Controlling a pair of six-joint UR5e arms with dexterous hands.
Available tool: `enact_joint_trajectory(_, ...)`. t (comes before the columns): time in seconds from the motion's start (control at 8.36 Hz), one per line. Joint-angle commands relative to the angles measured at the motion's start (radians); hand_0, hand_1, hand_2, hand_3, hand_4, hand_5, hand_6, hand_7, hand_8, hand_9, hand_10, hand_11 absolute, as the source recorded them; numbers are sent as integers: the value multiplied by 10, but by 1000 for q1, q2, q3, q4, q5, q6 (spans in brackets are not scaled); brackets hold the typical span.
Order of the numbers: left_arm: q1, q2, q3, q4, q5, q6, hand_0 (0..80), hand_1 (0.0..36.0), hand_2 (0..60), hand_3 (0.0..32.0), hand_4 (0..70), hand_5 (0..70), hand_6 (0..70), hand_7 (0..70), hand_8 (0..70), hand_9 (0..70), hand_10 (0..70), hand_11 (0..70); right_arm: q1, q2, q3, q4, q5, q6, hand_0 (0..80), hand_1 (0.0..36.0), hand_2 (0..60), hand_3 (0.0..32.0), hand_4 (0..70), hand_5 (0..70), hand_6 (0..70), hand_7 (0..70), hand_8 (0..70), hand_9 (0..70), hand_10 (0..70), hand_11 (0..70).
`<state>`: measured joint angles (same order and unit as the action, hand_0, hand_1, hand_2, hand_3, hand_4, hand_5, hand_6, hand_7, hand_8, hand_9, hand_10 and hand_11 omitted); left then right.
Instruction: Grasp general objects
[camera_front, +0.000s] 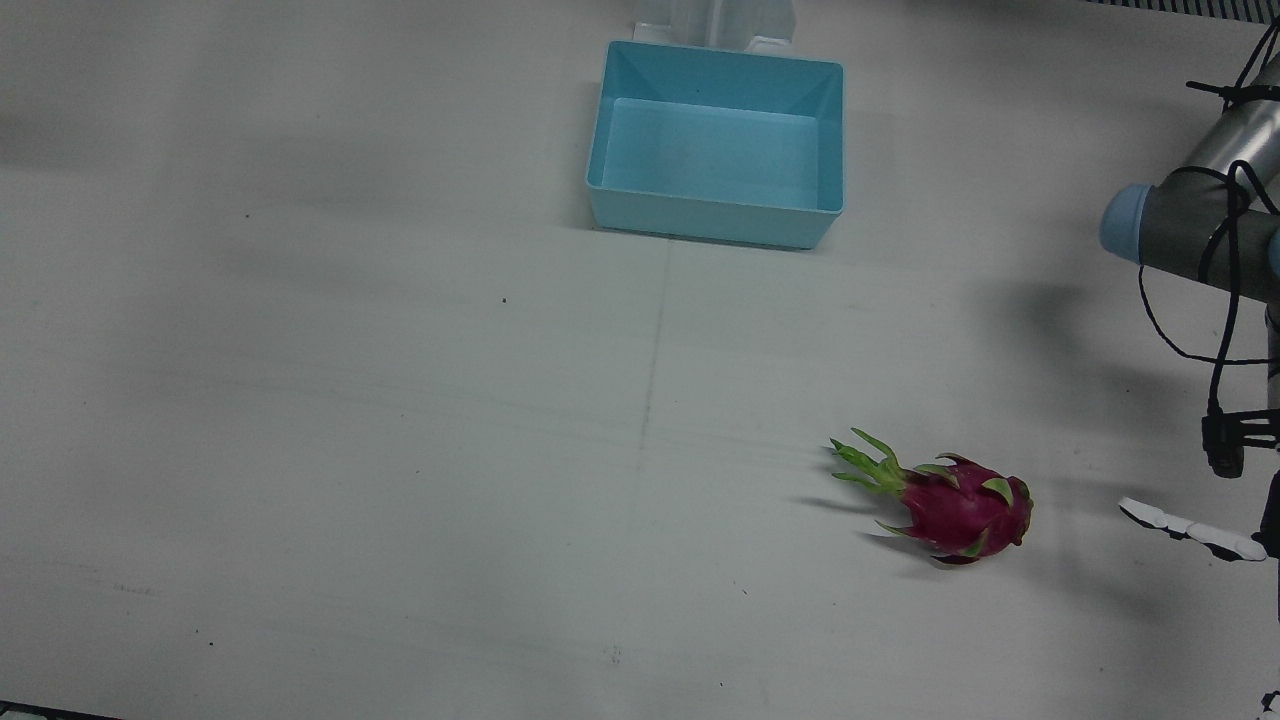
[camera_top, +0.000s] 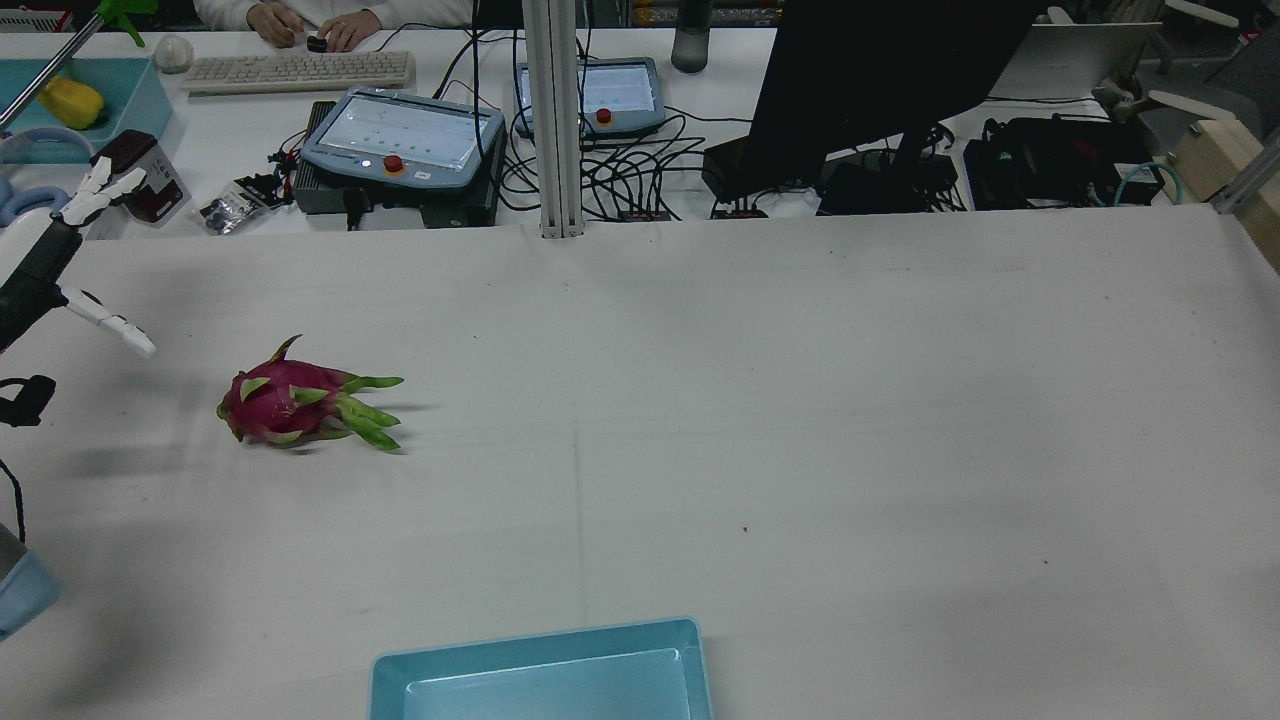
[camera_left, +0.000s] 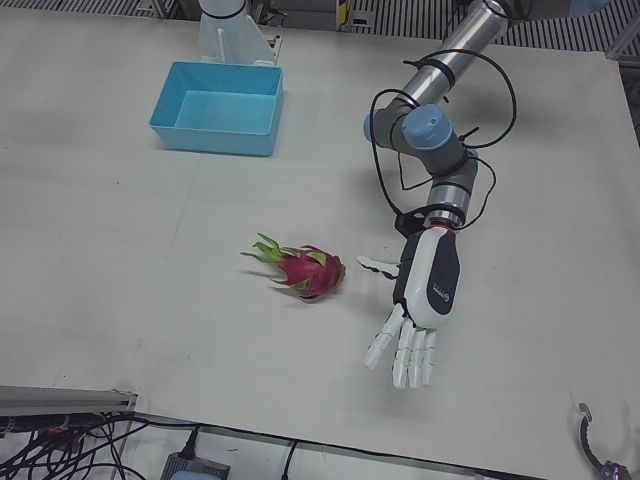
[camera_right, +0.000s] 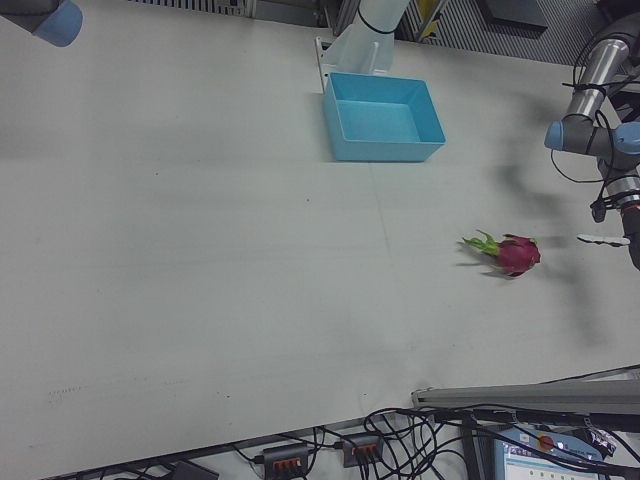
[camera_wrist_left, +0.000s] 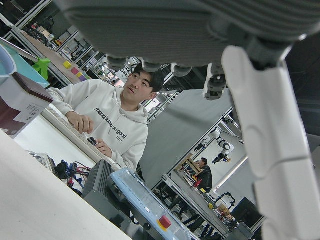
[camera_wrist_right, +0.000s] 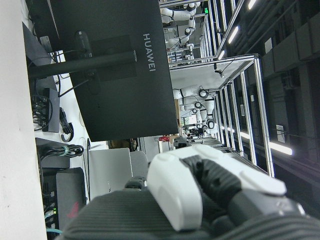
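Observation:
A pink dragon fruit with green leaf tips lies on its side on the white table. It also shows in the rear view, the left-front view and the right-front view. My left hand hovers just beside the fruit's round end, open, with its fingers spread and apart from the fruit. Its thumb points toward the fruit. My right hand shows only in its own view, off the table area, holding nothing, with a finger curled across the view.
An empty light-blue bin stands at the table's robot-side edge, near the middle; it shows in the left-front view. A monitor, control pendants and cables lie beyond the table's far edge.

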<state>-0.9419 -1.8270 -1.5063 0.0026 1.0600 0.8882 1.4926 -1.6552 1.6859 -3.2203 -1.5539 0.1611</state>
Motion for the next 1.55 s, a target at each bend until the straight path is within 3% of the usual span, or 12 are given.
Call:
enact_joint_trajectory(0.0,0,2,0,-3,0,0,478,149,131,110,59,0,7,0,0,0,11,32,-2,0,0,0,0,0,0,0,0,0,0,0,0,0,0,0,0,0)
enact_joint_trajectory(0.6,-5,2,-15,-48,3,-12,478,150,128,108,60,0,7,0,0,0,12,33,0,0,3,-1,-2,0,0,0,0,0,0,0,0,0,0,0,0,0)
enact_joint_trajectory(0.84,-2,-1,-267,221,114,8,478,152,133,100,66,0,10,0,0,0,12,34,0,0,3,-1,-2,0,0,0,0,0,0,0,0,0,0,0,0,0)
enact_joint_trajectory(0.96,14,-12,-381,413,135,67,481,155,132,80,55,36,5,0,0,0,10,31,-2,2,3,-1,0,0,0,0,0,0,0,0,0,0,0,0,0,0)
enact_joint_trajectory(1.08,17,-84,-461,601,193,180,493,163,113,2,2,519,0,0,0,0,0,3,0,2,3,-1,-2,0,0,0,0,0,0,0,0,0,0,0,0,0)
enact_joint_trajectory(1.2,17,-182,-498,766,243,345,566,205,7,320,6,0,0,0,8,0,0,0,0,2,3,-1,0,0,0,0,0,0,0,0,0,0,0,0,0,0)
enact_joint_trajectory(1.32,32,-225,-492,790,244,494,560,193,0,320,1,0,0,0,5,0,0,0,0,2,3,-1,-2,0,0,0,0,0,0,0,0,0,0,0,0,0)
enact_joint_trajectory(1.43,113,-229,-477,787,212,558,535,170,0,320,5,0,0,0,0,0,0,0,0,2,2,-1,-2,0,0,0,0,0,0,0,0,0,0,0,0,0)
